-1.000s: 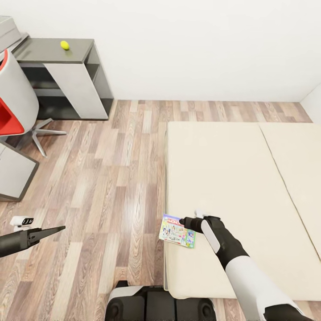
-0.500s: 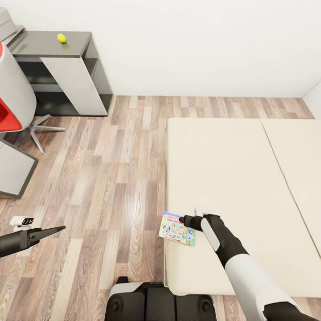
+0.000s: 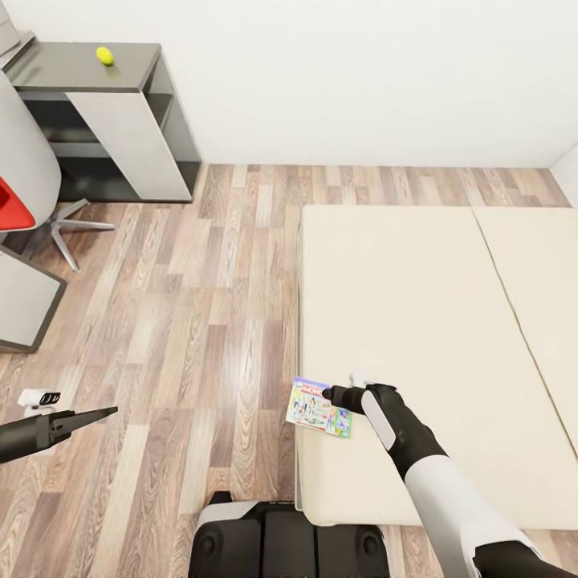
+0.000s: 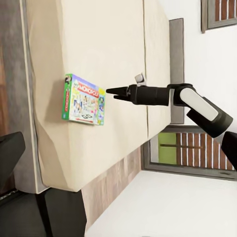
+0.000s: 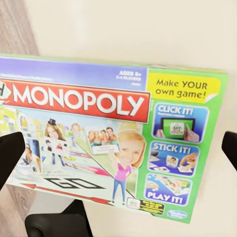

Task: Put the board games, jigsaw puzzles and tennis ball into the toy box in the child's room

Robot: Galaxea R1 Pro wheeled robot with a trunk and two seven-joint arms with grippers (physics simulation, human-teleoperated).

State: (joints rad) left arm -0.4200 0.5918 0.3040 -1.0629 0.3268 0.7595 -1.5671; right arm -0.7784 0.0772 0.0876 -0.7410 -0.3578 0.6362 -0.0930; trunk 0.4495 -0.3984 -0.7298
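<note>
A Monopoly board game lies flat on the cream bed, at its left edge, with one side hanging over the floor. My right gripper hovers at the box's bed-side edge, open. In the right wrist view the lid lies between the spread fingertips, and I cannot tell whether they touch it. From the left wrist view, the box and the right gripper show side-on. My left gripper hangs open over the floor, holding nothing. The tennis ball rests on the table's dark grey top.
Wood-plank floor runs between the bed and the table. A red-and-grey swivel chair stands beside the table at far left, with a grey panel below it. My base sits at the bed's near corner.
The whole picture has shifted, so the camera moved. The Monopoly box holds its place relative to the bed.
</note>
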